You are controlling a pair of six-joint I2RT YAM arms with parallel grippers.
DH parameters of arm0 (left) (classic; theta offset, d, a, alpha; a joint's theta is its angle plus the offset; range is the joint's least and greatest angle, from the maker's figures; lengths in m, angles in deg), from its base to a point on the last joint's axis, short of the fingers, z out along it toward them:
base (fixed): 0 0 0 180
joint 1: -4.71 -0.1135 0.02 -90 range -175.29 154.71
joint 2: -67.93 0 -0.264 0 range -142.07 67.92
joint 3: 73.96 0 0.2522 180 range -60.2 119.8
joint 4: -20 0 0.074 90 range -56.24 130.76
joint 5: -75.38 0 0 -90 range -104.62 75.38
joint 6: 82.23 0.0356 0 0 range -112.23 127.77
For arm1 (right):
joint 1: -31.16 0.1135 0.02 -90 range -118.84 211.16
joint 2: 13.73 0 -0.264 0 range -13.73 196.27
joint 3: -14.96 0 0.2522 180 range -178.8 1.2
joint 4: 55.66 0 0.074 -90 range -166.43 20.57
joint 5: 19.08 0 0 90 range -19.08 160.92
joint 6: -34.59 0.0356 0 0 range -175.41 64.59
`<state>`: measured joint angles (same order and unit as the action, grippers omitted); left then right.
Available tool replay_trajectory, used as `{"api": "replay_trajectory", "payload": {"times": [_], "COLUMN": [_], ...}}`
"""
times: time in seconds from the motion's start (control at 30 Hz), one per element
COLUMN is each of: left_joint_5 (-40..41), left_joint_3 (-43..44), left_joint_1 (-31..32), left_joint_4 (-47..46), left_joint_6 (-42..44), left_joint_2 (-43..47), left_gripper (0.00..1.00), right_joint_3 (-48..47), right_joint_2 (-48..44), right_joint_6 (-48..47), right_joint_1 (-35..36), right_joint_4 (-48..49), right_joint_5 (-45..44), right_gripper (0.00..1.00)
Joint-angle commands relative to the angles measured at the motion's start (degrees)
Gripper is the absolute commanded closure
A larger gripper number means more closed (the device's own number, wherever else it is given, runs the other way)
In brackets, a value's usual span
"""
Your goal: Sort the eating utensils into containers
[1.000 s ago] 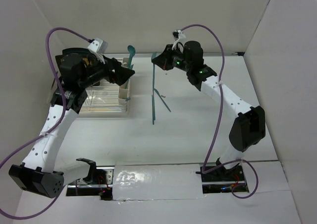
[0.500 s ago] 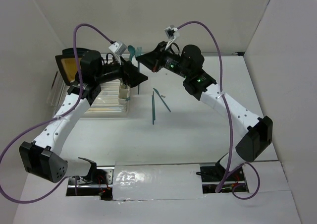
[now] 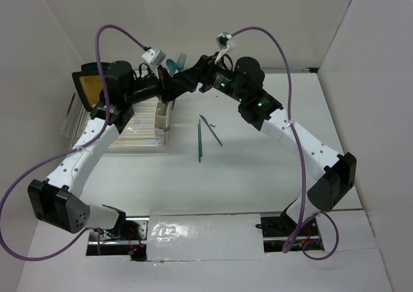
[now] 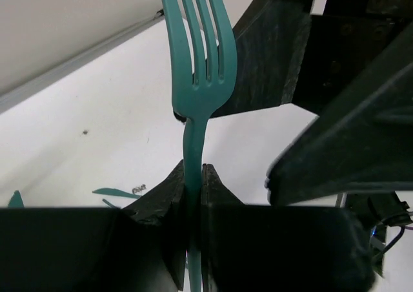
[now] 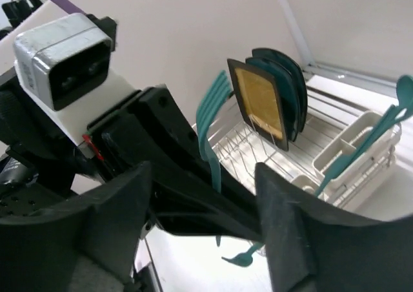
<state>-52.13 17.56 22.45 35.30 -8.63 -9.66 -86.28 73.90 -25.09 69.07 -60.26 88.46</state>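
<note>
My left arm (image 3: 80, 153) and my right arm (image 3: 302, 140): white plastic link shells dotted with small holes, bulky black joint housings (image 3: 332, 179).
Wiring: purple looping cables (image 3: 255, 28) to white box-shaped wrist cameras (image 3: 153, 55).
Lamps: green indicator lights (image 3: 261, 100), right forearm.
Ends: black wedge-shaped fingers (image 5: 110, 221).
Feet: black base mounts (image 3: 284, 227), red wiring.

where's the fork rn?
Top view: far side, left of centre. The fork stands tines-up, clamped in the left gripper, between the open fingers of the right gripper, near the containers.
</note>
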Motion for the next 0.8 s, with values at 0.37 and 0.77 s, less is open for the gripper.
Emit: {"api": "replay_trajectory", "payload": {"times": [0.37,0.77], "left_joint_5": [-6.7,-17.0], "left_joint_3": [-7.2,-28.8], "left_joint_1": [-10.3,-12.1], "left_joint_4": [-17.0,-45.9], "left_joint_6": [11.1,8.3], "left_joint_2": [1.4,1.6], "left_gripper": [1.00,1.00], "right_joint_3": [3.1,17.2], "right_joint_2": [-16.3,-13.3], "right_joint_6": [2.3,1.9], "right_joint_1": [-10.5,-12.8], "right_joint_4": [-19.5,-22.0], "right_joint_5": [-16.5,-18.3], "right_gripper": [0.00,0.00]}}
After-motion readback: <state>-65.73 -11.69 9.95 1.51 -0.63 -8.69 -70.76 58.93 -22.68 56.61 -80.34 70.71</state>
